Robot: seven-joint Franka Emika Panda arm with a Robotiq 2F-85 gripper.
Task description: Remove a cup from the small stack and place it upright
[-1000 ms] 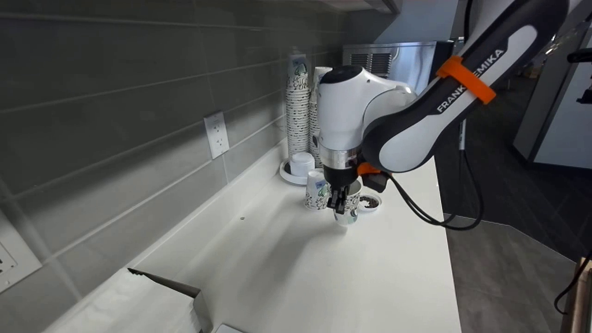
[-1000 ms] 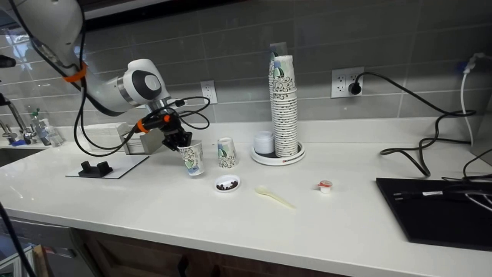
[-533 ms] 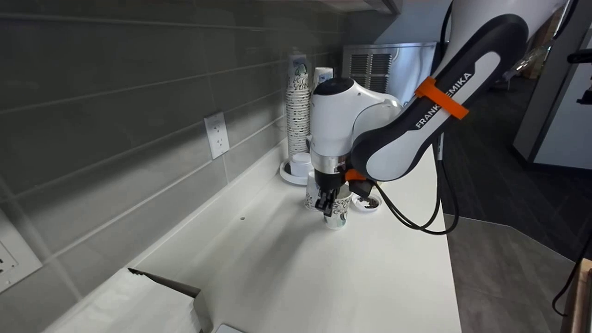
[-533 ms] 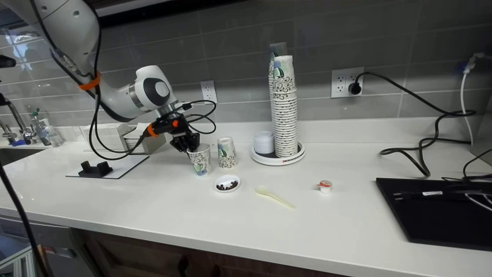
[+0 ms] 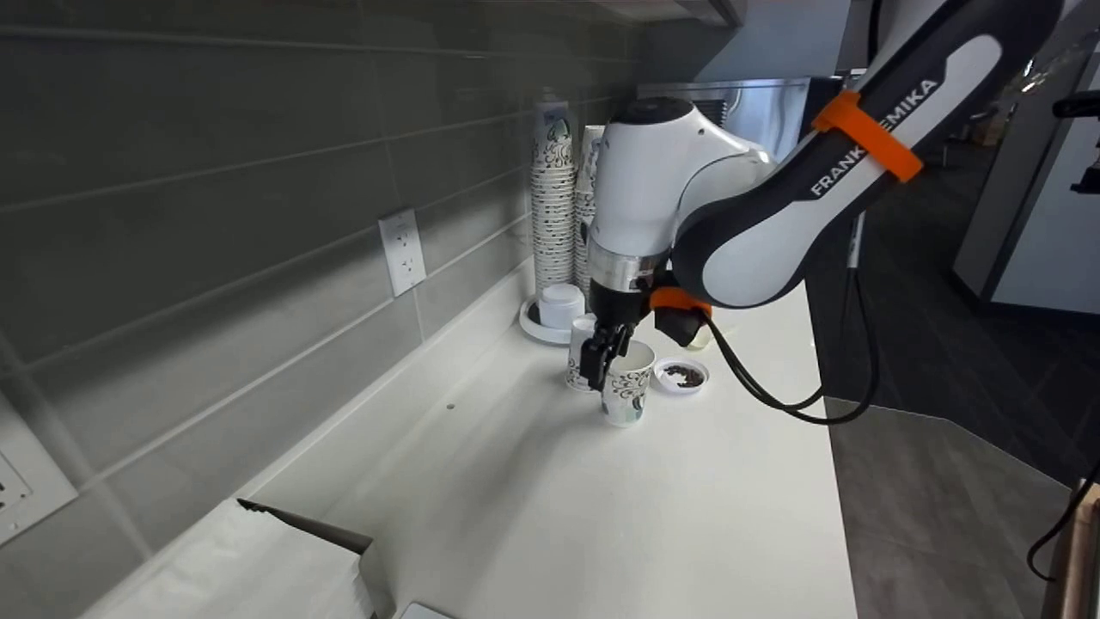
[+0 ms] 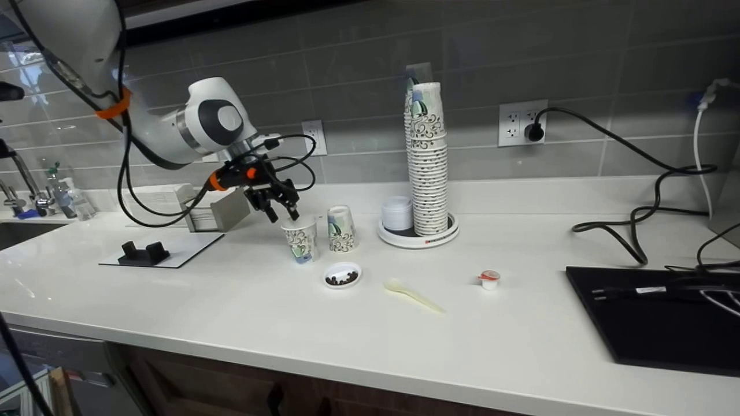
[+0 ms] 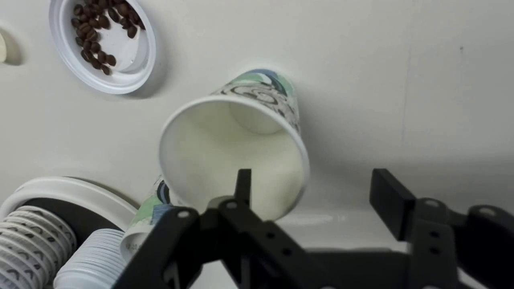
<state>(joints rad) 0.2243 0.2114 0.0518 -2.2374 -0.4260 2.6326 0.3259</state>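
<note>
The tool (image 7: 313, 190) has spread, apparently releasing the cup (image 7: 235, 148).

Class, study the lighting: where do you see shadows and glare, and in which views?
In an exterior view, a broad, soft-edged shadow crosses the smooth white countertop; in an exterior view, glare streaks the glossy grey wall tiles at the picture's far left; in the wrist view, a faint shadow lies right of the tapered white paper cup with blue-green print.
</note>
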